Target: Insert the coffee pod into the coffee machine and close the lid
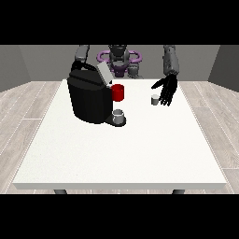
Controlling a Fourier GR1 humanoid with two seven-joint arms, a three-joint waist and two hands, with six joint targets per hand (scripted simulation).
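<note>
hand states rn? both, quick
Hand at the view's right: open, fingers spread, holding nothing; the coffee pod sits on the table beside it.
Hand at the view's left: hidden behind the coffee machine, not in view.

Open table (116,154) before coffee machine (89,98)

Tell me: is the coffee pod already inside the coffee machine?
No: the coffee pod stands on the table beside the hand at the view's right, apart from the coffee machine.
</note>
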